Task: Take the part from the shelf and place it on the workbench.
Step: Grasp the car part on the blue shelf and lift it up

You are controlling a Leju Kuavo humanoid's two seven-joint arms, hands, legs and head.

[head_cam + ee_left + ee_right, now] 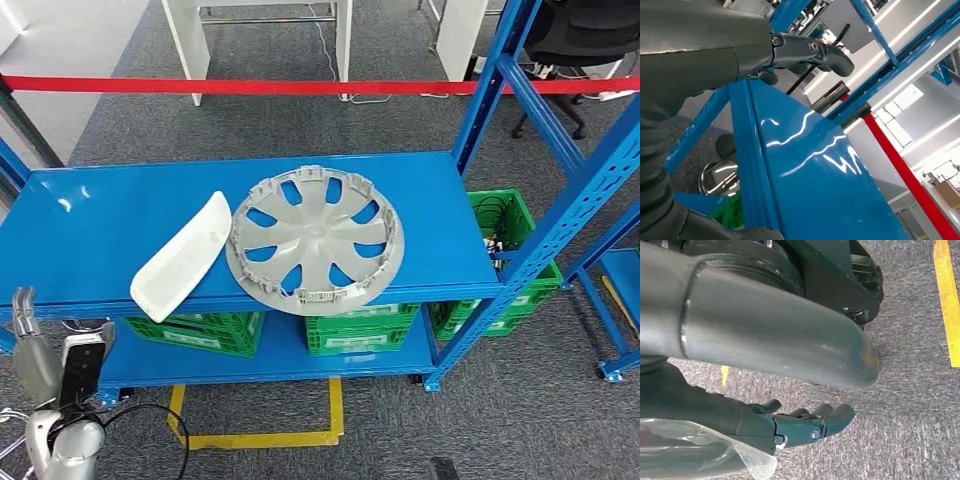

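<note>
The blue shelf (90,215) carries two parts: one grey wheel cover (315,241) mid-deck and one white curved panel (183,256) just beside it. Nothing's grasped yet; this looks like the approach. The left hand (29,335), fingers loosely apart and empty, must reach up and over the front edge. The right hand (806,425) hangs empty above carpet.
</note>
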